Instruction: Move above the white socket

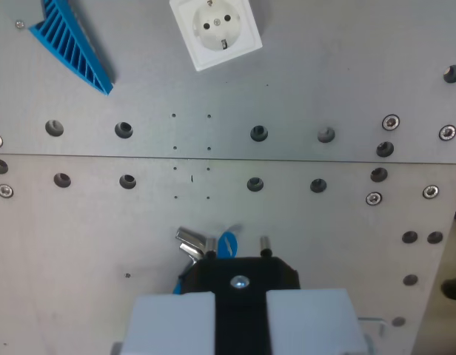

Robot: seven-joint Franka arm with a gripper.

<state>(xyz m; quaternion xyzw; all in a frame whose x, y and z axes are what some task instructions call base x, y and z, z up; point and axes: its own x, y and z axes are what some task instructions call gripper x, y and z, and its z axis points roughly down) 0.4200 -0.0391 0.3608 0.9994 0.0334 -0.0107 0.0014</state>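
White socket (215, 31) lay flat on the metal table (309, 81) at the wrist view's top, well apart from the pincer (239, 285) at bottom; pincer clenched on a black plug (243, 275); socket looked rigid, light plastic; no hold needed, only hovering.

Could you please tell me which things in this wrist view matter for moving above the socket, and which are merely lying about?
For the job: white socket; claw, holding a black plug.

Just lying about: blue ribbed part; metal plate with its holes and screws.
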